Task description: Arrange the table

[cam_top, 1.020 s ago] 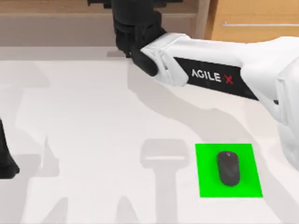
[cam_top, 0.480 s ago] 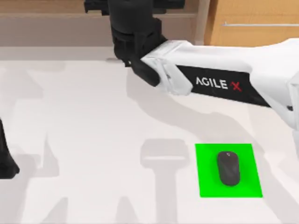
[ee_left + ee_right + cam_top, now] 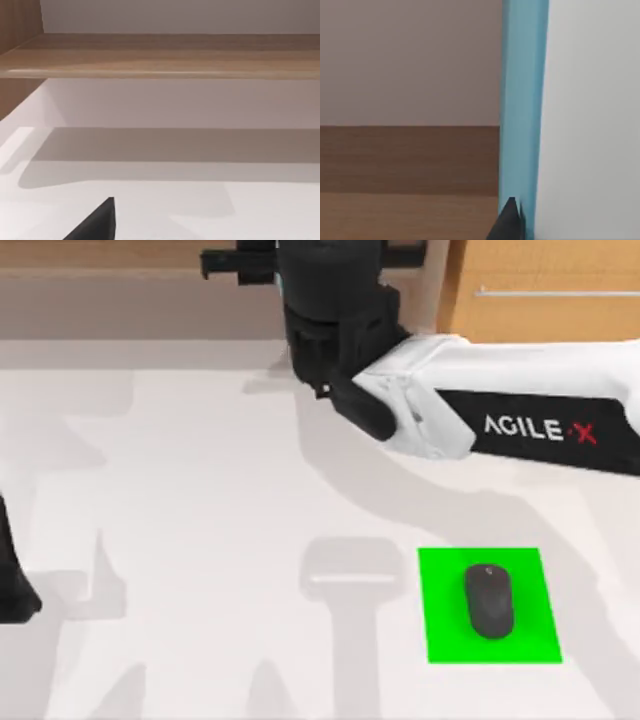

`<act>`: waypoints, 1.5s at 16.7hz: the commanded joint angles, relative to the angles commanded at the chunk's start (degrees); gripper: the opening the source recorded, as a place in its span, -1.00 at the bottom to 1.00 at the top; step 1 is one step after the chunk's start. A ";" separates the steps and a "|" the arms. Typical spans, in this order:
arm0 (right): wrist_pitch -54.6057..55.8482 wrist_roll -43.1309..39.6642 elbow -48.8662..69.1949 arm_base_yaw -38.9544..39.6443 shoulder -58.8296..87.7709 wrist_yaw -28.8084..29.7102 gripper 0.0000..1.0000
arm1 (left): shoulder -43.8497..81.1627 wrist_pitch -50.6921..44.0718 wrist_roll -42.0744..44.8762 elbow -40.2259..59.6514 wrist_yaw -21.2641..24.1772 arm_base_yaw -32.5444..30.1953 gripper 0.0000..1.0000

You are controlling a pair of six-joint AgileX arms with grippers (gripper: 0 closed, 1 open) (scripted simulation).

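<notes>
The white table [image 3: 200,490] spreads across the top view. My right arm reaches from the right to the table's back edge, and my right gripper [image 3: 325,270] is up at the brown shelf. In the right wrist view a black tip of that gripper [image 3: 510,220] lies against an upright blue slab [image 3: 525,100], with a white face beside it and brown wood behind. A black mouse [image 3: 489,601] rests on a green pad [image 3: 440,610] at the front right. My left arm [image 3: 12,585] is parked at the left edge.
The brown wooden shelf [image 3: 120,260] runs along the back, and its board [image 3: 160,55] shows in the left wrist view above the white tabletop [image 3: 210,210]. A light-wood drawer cabinet [image 3: 540,285] with a metal bar handle stands at the back right.
My right arm has swung to the right along the back edge, carrying its gripper with it. The mouse, the pad and the left arm have not moved.
</notes>
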 joint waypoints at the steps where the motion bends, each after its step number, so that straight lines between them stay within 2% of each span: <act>1: 0.49 1.42 -3.52 -0.25 -2.48 -2.16 -1.00 | 0.00 0.00 0.00 0.00 0.00 0.00 1.00; 8: 5.24 16.03 -30.94 -4.45 -21.25 -22.76 -1.00 | 0.00 0.00 0.00 0.00 0.00 0.00 1.00; 13: 7.84 30.02 -48.31 -12.09 -30.76 -38.78 -1.00 | 0.00 0.00 0.00 0.00 0.00 0.00 1.00; 19: 8.90 48.02 -58.28 -30.34 -34.43 -53.23 -1.00 | 0.00 0.00 0.00 0.00 0.00 0.00 1.00; 25: 8.26 64.28 -55.46 -54.22 -30.75 -60.75 -1.00 | 0.00 0.00 0.00 0.00 0.00 0.00 1.00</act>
